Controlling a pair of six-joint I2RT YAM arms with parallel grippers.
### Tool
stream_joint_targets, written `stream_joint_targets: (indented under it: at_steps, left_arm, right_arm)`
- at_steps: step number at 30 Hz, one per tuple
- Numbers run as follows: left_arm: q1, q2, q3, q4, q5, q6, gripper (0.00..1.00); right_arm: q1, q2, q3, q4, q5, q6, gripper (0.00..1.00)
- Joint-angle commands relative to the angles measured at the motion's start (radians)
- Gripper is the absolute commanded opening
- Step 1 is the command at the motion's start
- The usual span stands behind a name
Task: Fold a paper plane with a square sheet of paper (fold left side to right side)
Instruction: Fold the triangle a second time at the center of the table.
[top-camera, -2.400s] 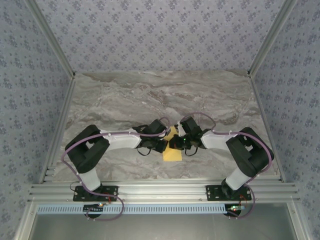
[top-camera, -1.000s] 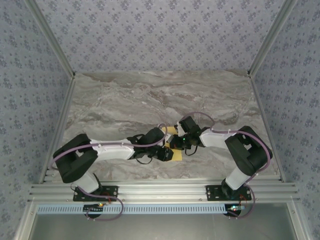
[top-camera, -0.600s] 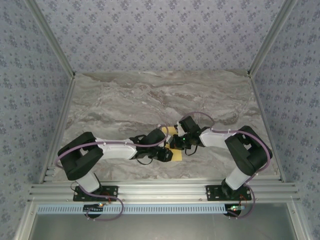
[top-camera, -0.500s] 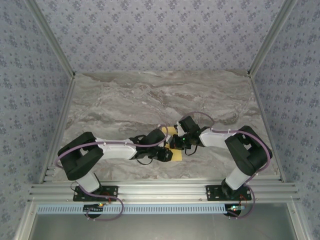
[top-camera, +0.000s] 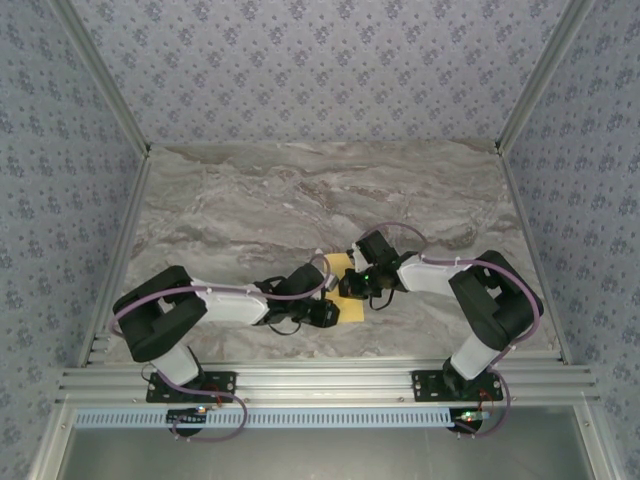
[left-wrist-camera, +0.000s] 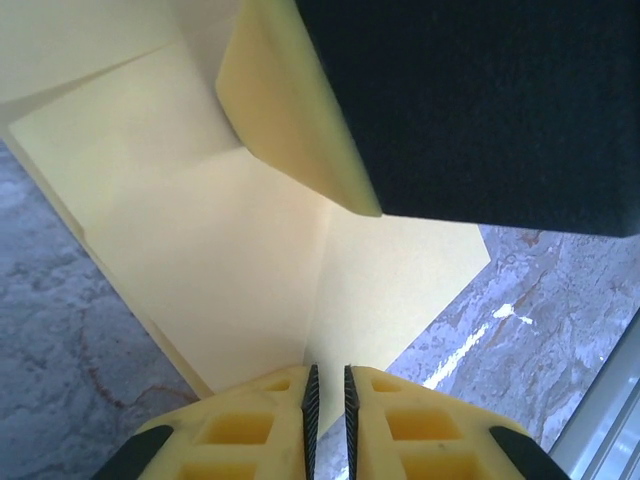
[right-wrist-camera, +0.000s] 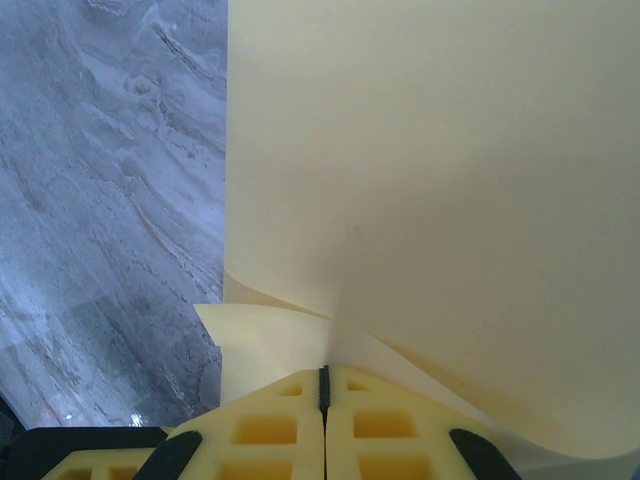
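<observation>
The square sheet of paper (top-camera: 349, 303) lies yellow on the marble between the two arms, partly folded, with creases showing in the left wrist view (left-wrist-camera: 220, 260). My right gripper (top-camera: 350, 287) is shut on a lifted flap of it (right-wrist-camera: 430, 170), with the fingertips (right-wrist-camera: 323, 385) pinched tight on the paper's edge. My left gripper (top-camera: 328, 312) sits low over the sheet's near part. Its jaws (left-wrist-camera: 327, 385) stand a narrow slit apart over a crease, gripping nothing. One yellow finger of the right gripper (left-wrist-camera: 290, 110) hangs above the sheet under its black body.
The marble tabletop (top-camera: 300, 200) stretches away behind the arms. An aluminium rail (top-camera: 320, 380) runs along the near edge, and frame posts (top-camera: 125, 250) line the sides. The two wrists are close together over the paper.
The left arm has moved toward the near edge, and its gripper now covers the sheet's near-left part. The right gripper has stayed in place with the flap still pinched.
</observation>
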Motion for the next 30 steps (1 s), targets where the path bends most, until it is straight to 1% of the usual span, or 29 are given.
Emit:
stream_joint_targets:
  at_steps: [1,10,14,17,21,25,30]
  left_arm:
    - [-0.003,-0.038,-0.045,-0.031,-0.016,-0.025,0.15]
    - [-0.001,-0.139,-0.101,-0.05,-0.019,-0.034,0.08]
    - [0.02,-0.209,-0.088,-0.054,-0.005,-0.021,0.08]
    - [0.029,-0.233,-0.062,-0.051,0.013,-0.006,0.09]
    - [0.031,-0.187,-0.017,-0.052,0.026,0.016,0.1]
    - [0.031,-0.1,0.01,-0.034,0.041,0.023,0.11]
    - [0.031,-0.027,0.027,-0.038,0.015,0.029,0.11]
  right_arm:
    - [0.003,0.043,-0.007,-0.101,0.066,-0.02,0.07]
    - [0.005,0.045,-0.003,-0.104,0.058,-0.024,0.07]
    - [0.006,0.043,-0.001,-0.102,0.056,-0.023,0.08]
    - [0.007,0.042,0.003,-0.103,0.057,-0.021,0.07]
    - [0.009,0.042,0.004,-0.101,0.056,-0.021,0.07]
    - [0.011,0.041,0.002,-0.104,0.057,-0.02,0.07]
    - [0.012,0.029,-0.002,-0.071,0.025,-0.015,0.07]
